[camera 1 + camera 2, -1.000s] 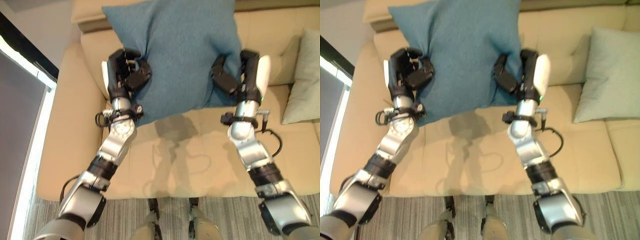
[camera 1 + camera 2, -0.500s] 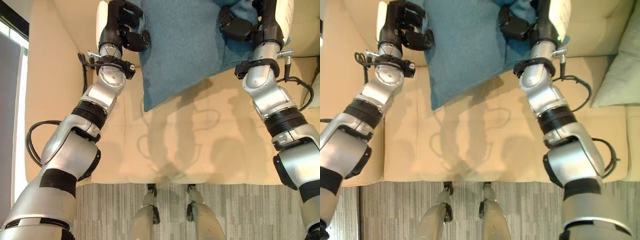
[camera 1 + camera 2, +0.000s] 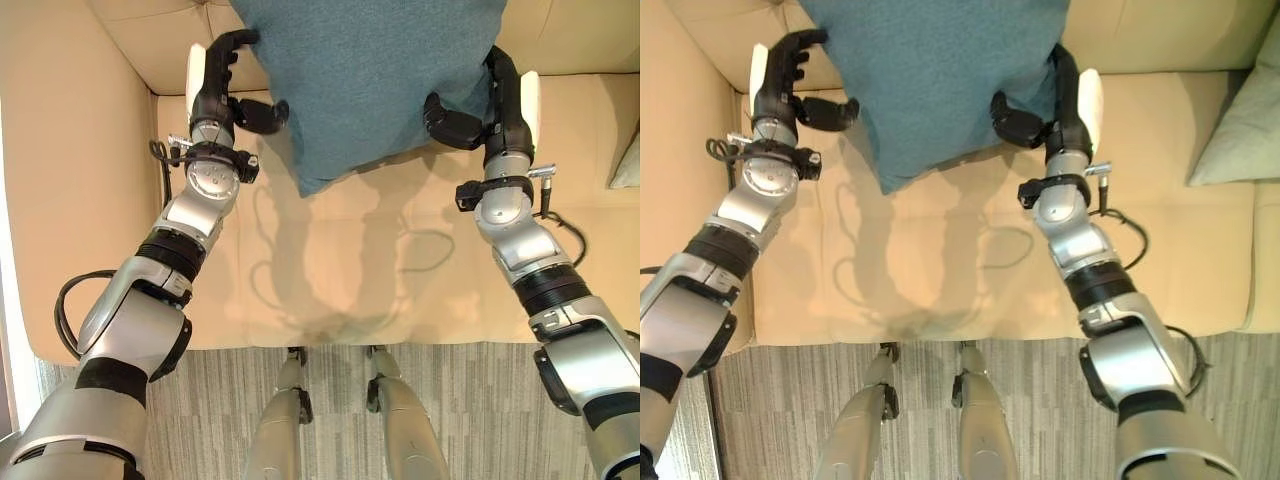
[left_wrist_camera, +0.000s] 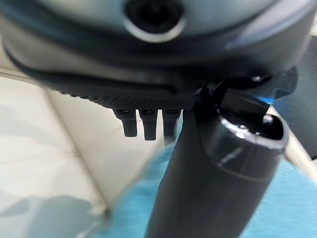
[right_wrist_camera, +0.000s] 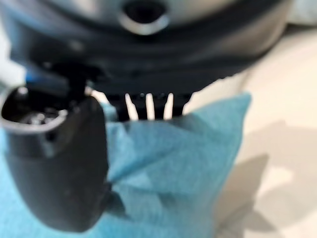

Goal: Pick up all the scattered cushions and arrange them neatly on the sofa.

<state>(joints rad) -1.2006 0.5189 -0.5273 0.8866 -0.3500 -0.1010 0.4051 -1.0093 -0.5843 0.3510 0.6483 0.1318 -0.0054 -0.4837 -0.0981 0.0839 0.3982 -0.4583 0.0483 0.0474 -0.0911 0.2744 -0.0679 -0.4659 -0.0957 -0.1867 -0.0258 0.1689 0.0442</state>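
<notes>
A large blue cushion (image 3: 370,80) leans against the back of the beige sofa (image 3: 350,290), its lower corner hanging just above the seat. My right hand (image 3: 497,100) is open around the cushion's right edge: its thumb (image 5: 59,163) lies on the front of the fabric and its fingers are tucked behind it. My left hand (image 3: 217,85) stands beside the cushion's left edge with its fingers bent, the foremost fingertip at the fabric. Its thumb (image 3: 830,110) reaches towards the cushion, hardly touching it.
A pale green cushion (image 3: 1240,110) stands at the sofa's right end. The sofa's left armrest (image 3: 70,200) runs beside my left arm. Grey striped carpet (image 3: 480,410) lies in front of the seat.
The camera has shifted. My left hand has let go of the cushion's left edge and opened. The right hand has also opened around its edge, and the cushion now hangs closer to the backrest.
</notes>
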